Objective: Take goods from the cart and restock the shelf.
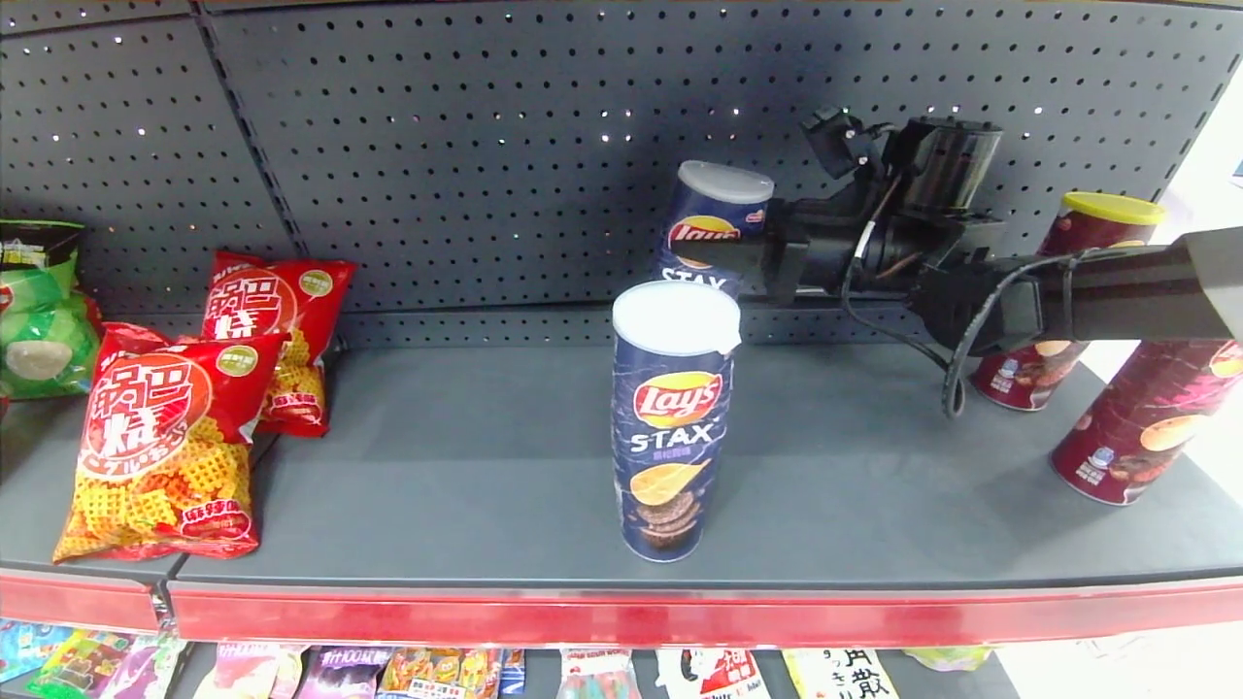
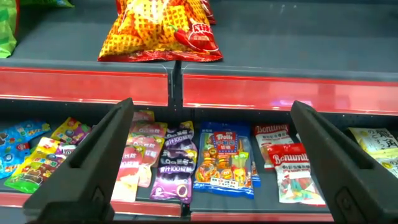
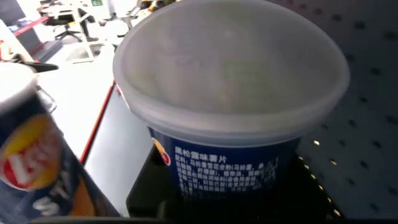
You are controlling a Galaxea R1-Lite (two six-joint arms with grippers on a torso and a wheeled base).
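Trouble could start at the right gripper (image 1: 723, 254). It is pinching a dark blue chip can with a clear plastic lid (image 1: 723, 199) around its side, just under the lid. The can leans a little. Its bottom is hidden, so I cannot tell if it stands on the grey shelf (image 1: 466, 466). If the gripper lets go while the can leans or hangs in the air, I think the can could tip over.

Just in front of the gripper, toward the shelf's red edge, stands a second dark blue chip can with a white top (image 1: 670, 427). It is very near the held can. A falling can, or a bump when the arm pulls out, might knock it off the shelf.

Right behind the gripper is the grey back wall full of small holes (image 1: 486, 146). Pushing in more could press the can hard against it.

Along the arm stand dark red cans with yellow lids (image 1: 1097, 243). A sideways swing could hit them. Well apart on the gripper's other side lie red snack bags (image 1: 165, 447).

The left gripper (image 2: 211, 109) is spread wide and holds nothing. It is low down, facing a lower shelf with bags of sweets (image 2: 224, 158).
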